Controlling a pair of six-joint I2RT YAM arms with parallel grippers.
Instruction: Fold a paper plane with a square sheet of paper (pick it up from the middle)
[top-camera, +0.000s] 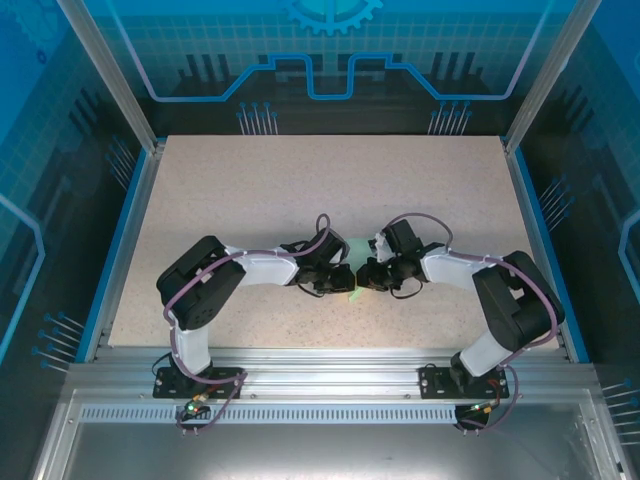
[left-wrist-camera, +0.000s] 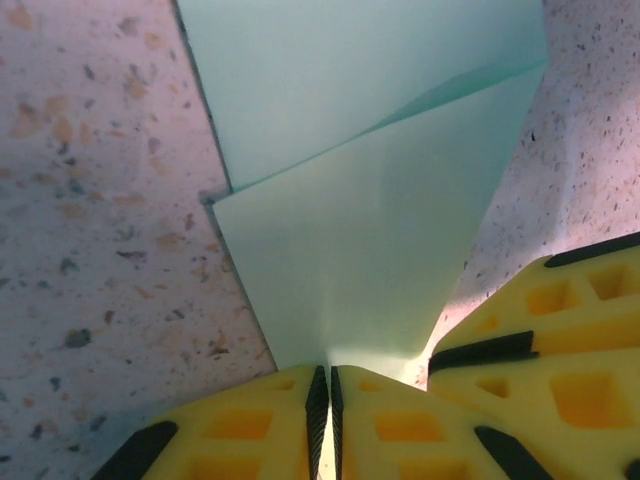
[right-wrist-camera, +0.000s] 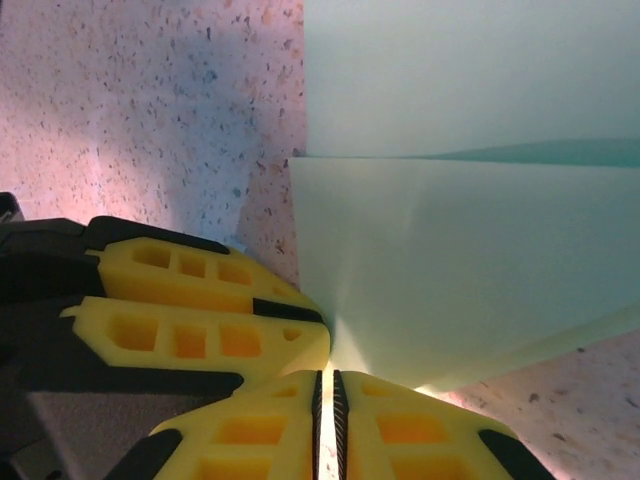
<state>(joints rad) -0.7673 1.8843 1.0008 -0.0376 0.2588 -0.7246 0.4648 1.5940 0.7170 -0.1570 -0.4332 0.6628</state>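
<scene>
Top view: left gripper (top-camera: 343, 277) and right gripper (top-camera: 366, 277) are tip to tip over the table (top-camera: 300, 190). The pale green paper sheet (top-camera: 354, 293) peeks out between the jaws.
Left wrist view: jaws slightly open at the sheet's near edge. Folded layers fan out ahead. Right gripper's yellow fingers (left-wrist-camera: 600, 335) sit just beside, on the right.
Right wrist view: jaws pinching the near edge, sheet ahead. Left gripper's fingers (right-wrist-camera: 300, 345) sit just beside, on the left.

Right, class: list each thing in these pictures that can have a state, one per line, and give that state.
sheet of paper, folded into overlapping layers, near edge pinched by the right gripper.
left gripper, slightly open at the sheet of paper.
right gripper, shut on the sheet of paper, right beside the left gripper.
</scene>
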